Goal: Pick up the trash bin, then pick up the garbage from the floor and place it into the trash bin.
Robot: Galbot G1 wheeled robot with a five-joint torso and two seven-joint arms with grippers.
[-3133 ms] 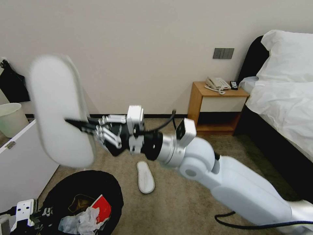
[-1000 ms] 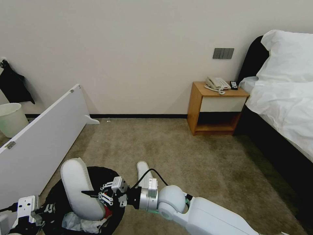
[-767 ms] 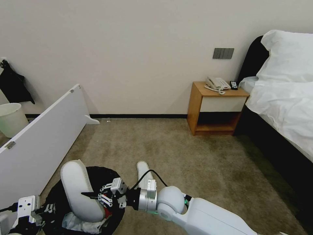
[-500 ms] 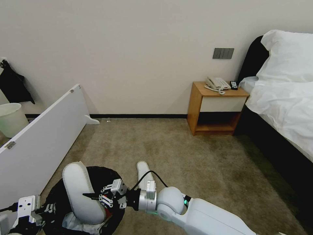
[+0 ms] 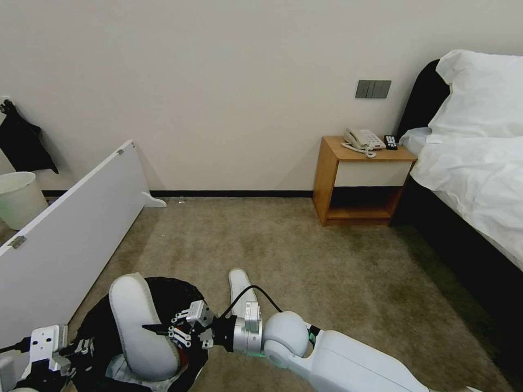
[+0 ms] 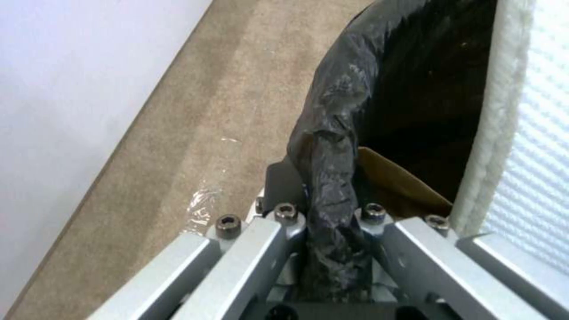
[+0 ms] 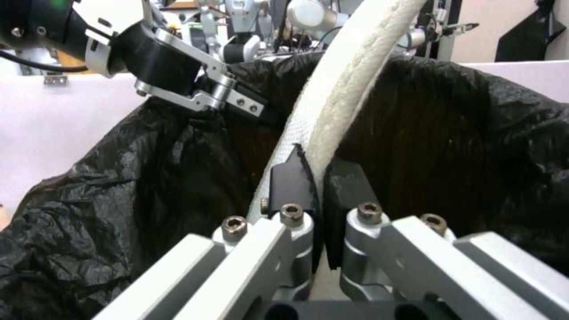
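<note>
While the left gripper [image 5: 81, 348] stays out of the way at the bin's [image 5: 180, 288] left rim, it is clamped on the black bag liner [image 6: 332, 146], which I judge steadies the bin for loading. Right of that rim, 1 white slipper [image 5: 139, 326] stands on end inside the bin, toe up, over the litter below. The right gripper [image 5: 163, 330] is pinched tight on the slipper's edge, reaching across the bin's right rim, so the slipper looks lowered in but not yet released. Just right of the bin, a 2nd slipper [image 5: 238, 283] lies on the carpet, partly behind the right arm. Well right of the bin stand a nightstand [image 5: 362, 182] and bed [image 5: 474, 179].
</note>
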